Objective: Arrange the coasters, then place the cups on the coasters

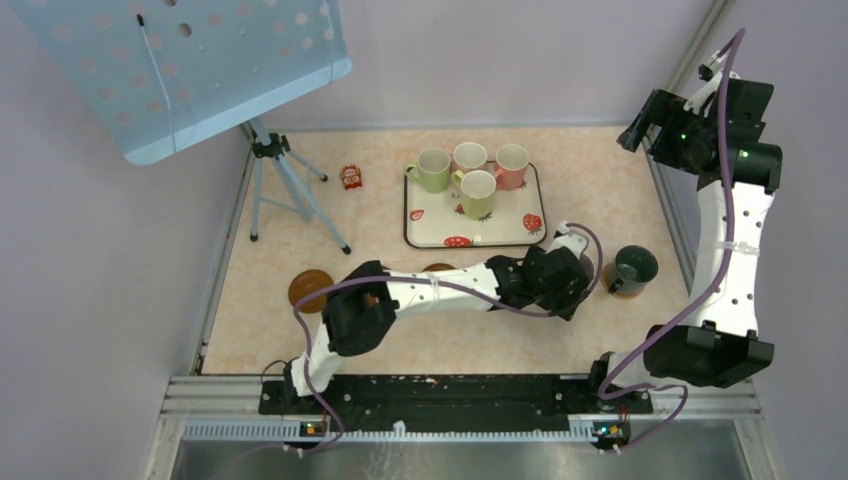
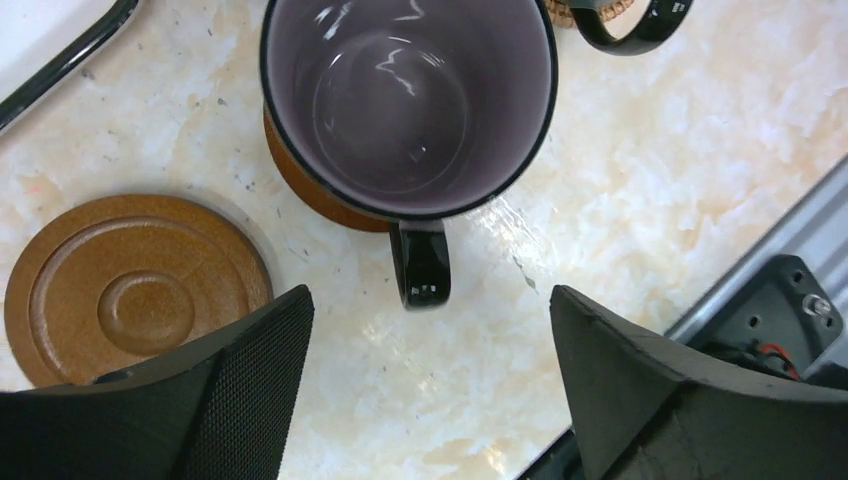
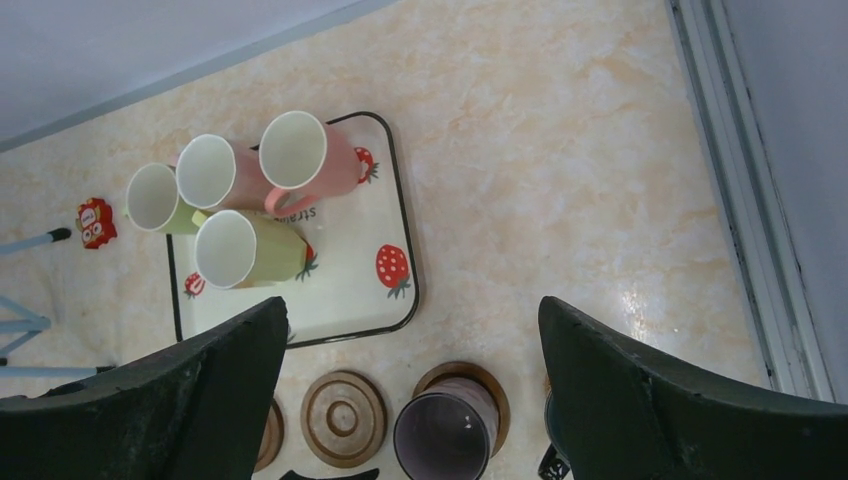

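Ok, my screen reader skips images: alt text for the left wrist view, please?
A purple-grey mug stands on a brown coaster, its black handle pointing toward the open left gripper. An empty coaster lies beside it.

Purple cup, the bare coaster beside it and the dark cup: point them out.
purple cup (image 2: 400, 110): left wrist view, inner bottom.
bare coaster (image 2: 145, 310): left wrist view, central disc.
dark cup (image 1: 634, 265): top external view, its interior.
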`<action>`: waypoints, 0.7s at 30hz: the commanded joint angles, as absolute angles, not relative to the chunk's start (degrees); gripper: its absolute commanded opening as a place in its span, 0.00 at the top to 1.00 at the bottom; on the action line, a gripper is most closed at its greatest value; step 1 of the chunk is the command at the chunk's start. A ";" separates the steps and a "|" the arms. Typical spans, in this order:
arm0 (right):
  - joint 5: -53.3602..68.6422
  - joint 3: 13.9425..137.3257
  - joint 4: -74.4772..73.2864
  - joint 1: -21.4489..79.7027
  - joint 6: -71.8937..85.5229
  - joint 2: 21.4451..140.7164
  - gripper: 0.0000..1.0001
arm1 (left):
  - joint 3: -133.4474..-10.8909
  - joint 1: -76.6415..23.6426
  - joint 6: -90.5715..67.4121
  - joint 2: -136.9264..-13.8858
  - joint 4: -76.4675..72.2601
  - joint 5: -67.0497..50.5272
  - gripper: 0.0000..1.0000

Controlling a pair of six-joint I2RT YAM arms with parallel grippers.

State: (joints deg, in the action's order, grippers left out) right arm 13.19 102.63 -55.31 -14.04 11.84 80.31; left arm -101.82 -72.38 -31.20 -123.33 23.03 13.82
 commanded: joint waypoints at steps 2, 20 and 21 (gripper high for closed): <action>17.60 104.41 -52.67 -14.64 10.23 79.06 0.05 | -96.64 -71.63 -26.08 -114.50 16.45 10.97 0.01; 24.35 106.87 -55.41 -14.68 13.41 84.44 0.04 | -86.16 -41.26 2.57 -99.75 20.96 -12.39 0.01; 24.83 106.82 -55.42 -14.67 13.30 84.79 0.04 | -86.18 -38.84 4.83 -99.72 21.00 -15.19 0.01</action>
State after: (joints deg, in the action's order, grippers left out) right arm 22.13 104.38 -55.22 -14.04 12.19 83.72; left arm -86.87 -43.64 -5.98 -102.24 19.97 -5.48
